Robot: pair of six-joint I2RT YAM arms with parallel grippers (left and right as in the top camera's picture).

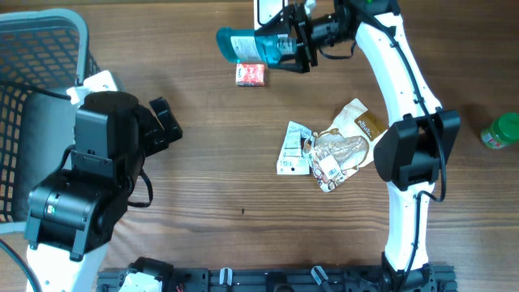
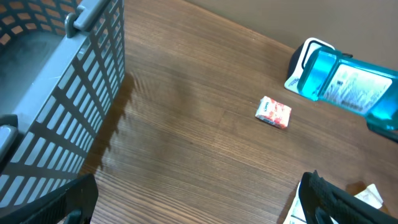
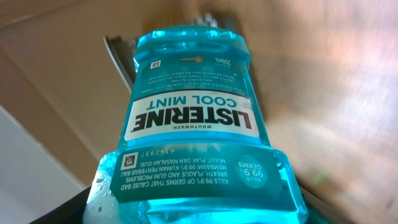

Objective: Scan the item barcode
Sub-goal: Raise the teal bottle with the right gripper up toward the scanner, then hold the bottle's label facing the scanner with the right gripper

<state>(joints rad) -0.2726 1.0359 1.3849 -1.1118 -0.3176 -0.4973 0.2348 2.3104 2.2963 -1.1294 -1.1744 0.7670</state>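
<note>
A blue Listerine mouthwash bottle (image 1: pixel 247 45) hangs on its side above the table's far edge, with my right gripper (image 1: pixel 293 36) shut on its neck end. In the right wrist view the bottle (image 3: pixel 193 118) fills the frame with its printed label toward the camera, and only dark finger edges show at the bottom corners. The left wrist view sees the bottle (image 2: pixel 348 84) at the upper right. A white device (image 1: pixel 266 10) sits just behind it at the table's far edge. My left gripper (image 1: pixel 166 122) stands open and holds nothing, near the basket.
A grey wire basket (image 1: pixel 40 49) fills the far left. A small red-and-white packet (image 1: pixel 250 74) lies below the bottle. A pile of foil and paper packets (image 1: pixel 328 150) lies mid-table, and a green bottle (image 1: pixel 503 130) is at the right edge.
</note>
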